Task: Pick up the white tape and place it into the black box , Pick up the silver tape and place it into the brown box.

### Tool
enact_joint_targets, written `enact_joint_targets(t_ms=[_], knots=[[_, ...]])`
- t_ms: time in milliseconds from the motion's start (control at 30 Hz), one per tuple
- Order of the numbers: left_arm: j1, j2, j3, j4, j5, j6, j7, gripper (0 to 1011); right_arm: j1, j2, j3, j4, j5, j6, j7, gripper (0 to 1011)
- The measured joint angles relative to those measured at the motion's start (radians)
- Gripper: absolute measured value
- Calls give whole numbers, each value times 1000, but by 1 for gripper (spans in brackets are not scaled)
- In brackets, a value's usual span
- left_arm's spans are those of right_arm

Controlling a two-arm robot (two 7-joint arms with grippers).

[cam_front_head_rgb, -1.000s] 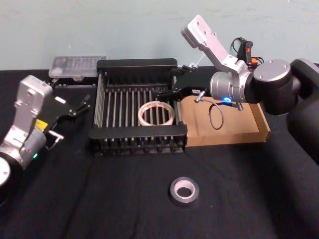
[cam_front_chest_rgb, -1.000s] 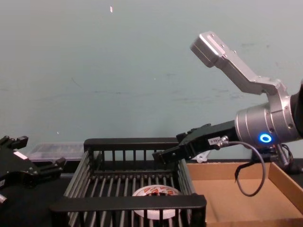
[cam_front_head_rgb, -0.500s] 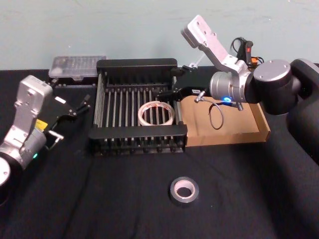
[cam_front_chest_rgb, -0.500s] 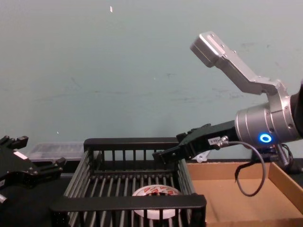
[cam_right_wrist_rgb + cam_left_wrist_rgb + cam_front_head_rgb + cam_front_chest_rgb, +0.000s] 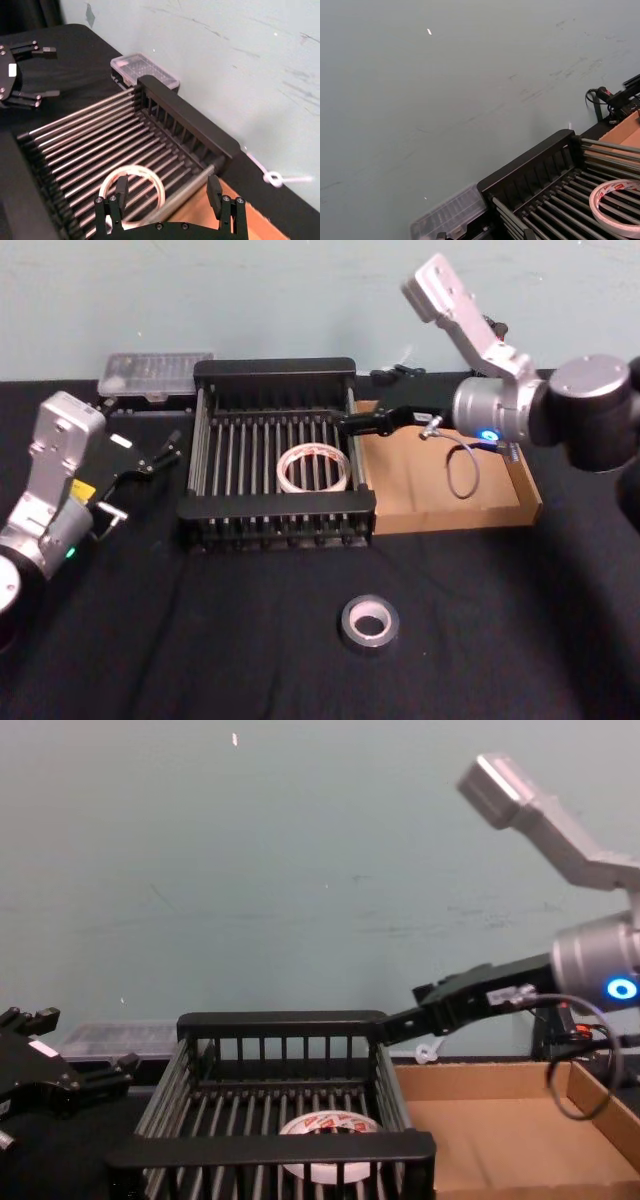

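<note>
The white tape [image 5: 314,449] lies flat on the ribbed floor of the black box [image 5: 274,368], right of centre; its red-marked top face shows in the chest view [image 5: 345,1124]. The silver tape [image 5: 347,625] lies on the black cloth in front of both boxes. The brown box [image 5: 450,505] stands against the black box's right side. My right gripper [image 5: 348,423] hovers open and empty over the black box's right rim, pointing left. In the right wrist view its fingers [image 5: 120,192] stand apart above the white tape [image 5: 134,170]. My left gripper [image 5: 160,452] rests open left of the black box.
A clear plastic case [image 5: 156,372] sits left of the black box's far left corner. A black cable and a red-tipped tool [image 5: 497,338] lie behind the brown box. Black cloth [image 5: 200,640] covers the table, and a pale wall stands close behind.
My right arm has risen and drawn back to the right, its gripper moving from over the black box's floor to above its right rim. The white tape stays in the black box.
</note>
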Motion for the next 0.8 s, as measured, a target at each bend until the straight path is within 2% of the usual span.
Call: enact_joint_targets(t_ms=[233,433,467,667,800], knots=[[0,0,0,0,0,0,0,1001,-72,92,31,-146,27,65,-7,1003],[0,0,0,0,0,0,0,1001,-148,190,57,-287,60,113,-7,1002],[0,0,0,0,0,0,0,1001,-148,190,57,-287,60,113,-7,1002],[0,0,0,0,0,0,0,1001,-213,283,70,-398,94,150,10,1003],[0,0,0,0,0,0,0,1001,-243,328,70,-449,112,165,24,1002]])
